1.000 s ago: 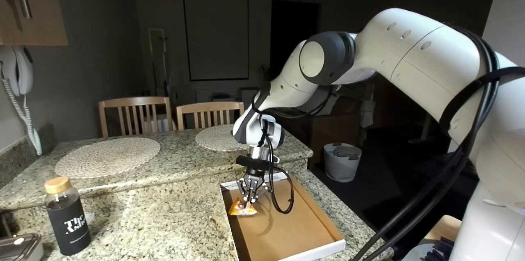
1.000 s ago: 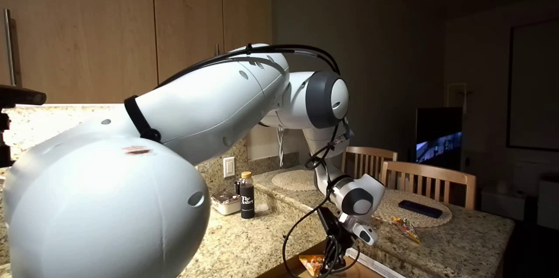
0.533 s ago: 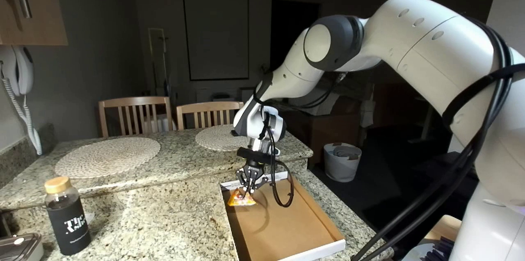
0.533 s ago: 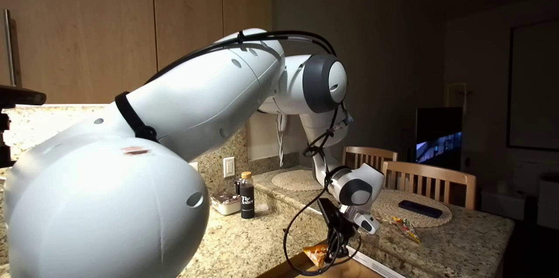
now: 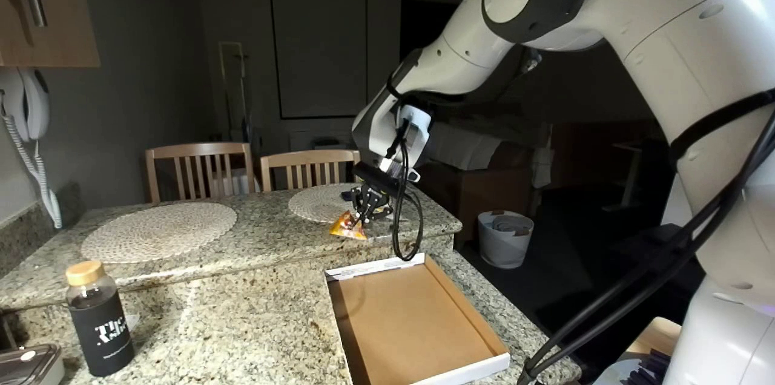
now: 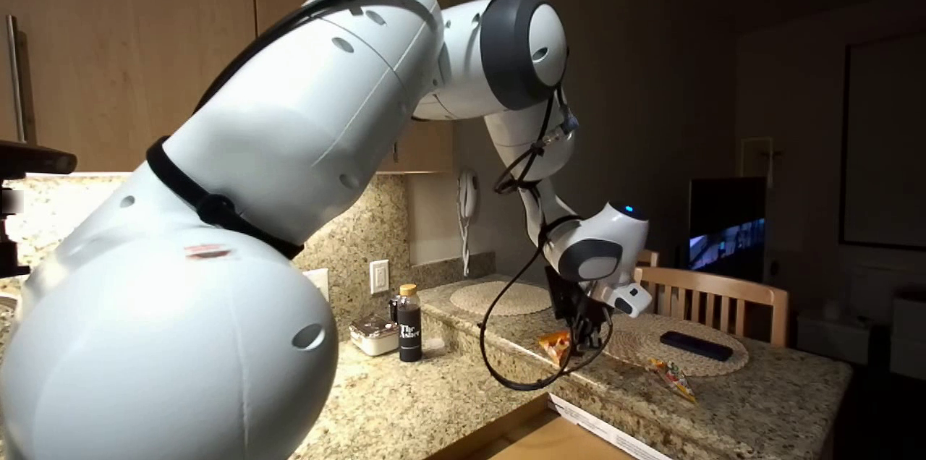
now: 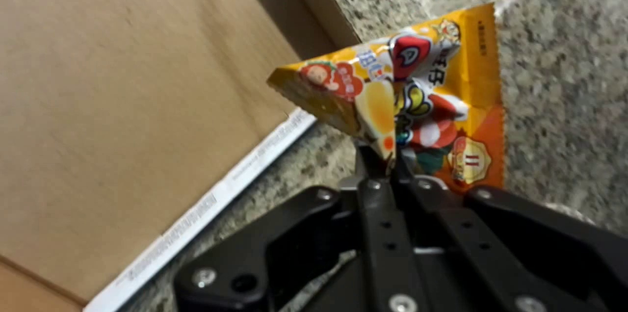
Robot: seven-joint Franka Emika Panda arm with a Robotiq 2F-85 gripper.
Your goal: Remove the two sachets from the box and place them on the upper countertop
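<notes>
Fingers point(image 7: 365, 162) of the gripper point(image 7: 384, 166) are drawn nearly together, a crease of one sachet point(image 7: 427, 106) pinched between their tips. The packet folds at that pinch, its two halves fanning out past the tips, one half showing in front of a corner of the box point(image 7: 127, 106). In both exterior views it appears against the upper countertop point(image 6: 781, 391), near the edge; whether it touches I cannot tell. Only the wrist view brings out its printing: red shapes, a cartoon face, characters on yellow-orange. The second sachet point(image 6: 673, 379) shows plainly just in an exterior view, lying on the upper countertop, one end at a round placemat point(image 6: 640, 343) that bears a dark flat slab point(image 6: 696, 346). An exterior view takes in nearly the whole box, resting on the lower counter point(image 5: 260, 318).
</notes>
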